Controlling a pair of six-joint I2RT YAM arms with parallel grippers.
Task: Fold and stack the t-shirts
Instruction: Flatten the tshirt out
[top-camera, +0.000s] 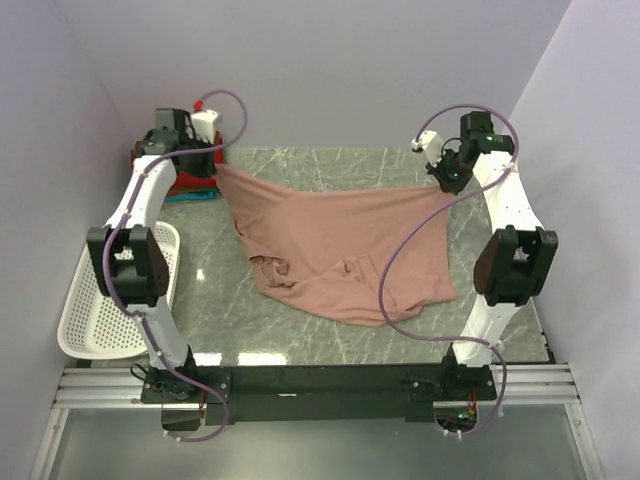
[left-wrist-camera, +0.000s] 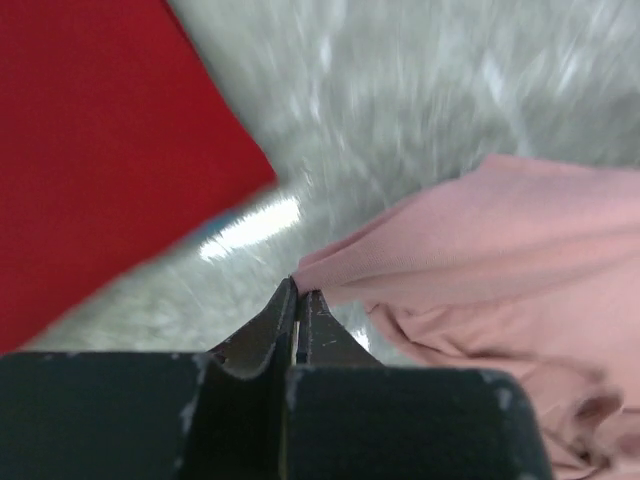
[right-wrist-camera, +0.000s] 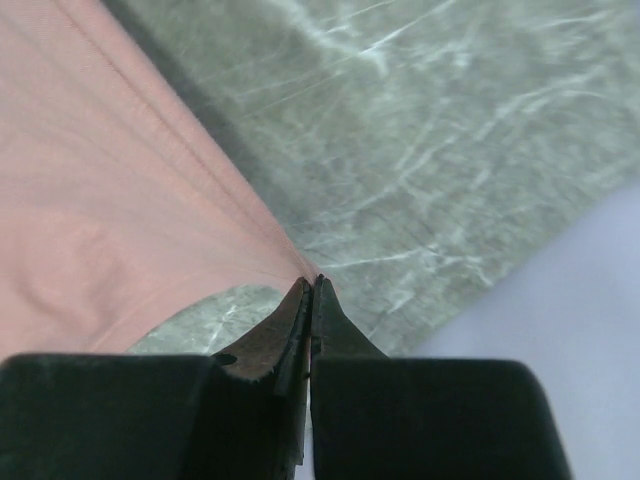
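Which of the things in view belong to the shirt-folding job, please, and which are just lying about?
Job: pink t-shirt, pinched by left tool and right tool; red t-shirt; teal t-shirt.
Lying about: white basket.

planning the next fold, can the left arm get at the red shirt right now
Probably not yet: the red shirt lies close beside the left gripper, but its jaws are shut on the pink shirt.

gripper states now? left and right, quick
Left gripper: closed, pinching an edge of the pink t-shirt.
Right gripper: closed, pinching the pink t-shirt's opposite edge.
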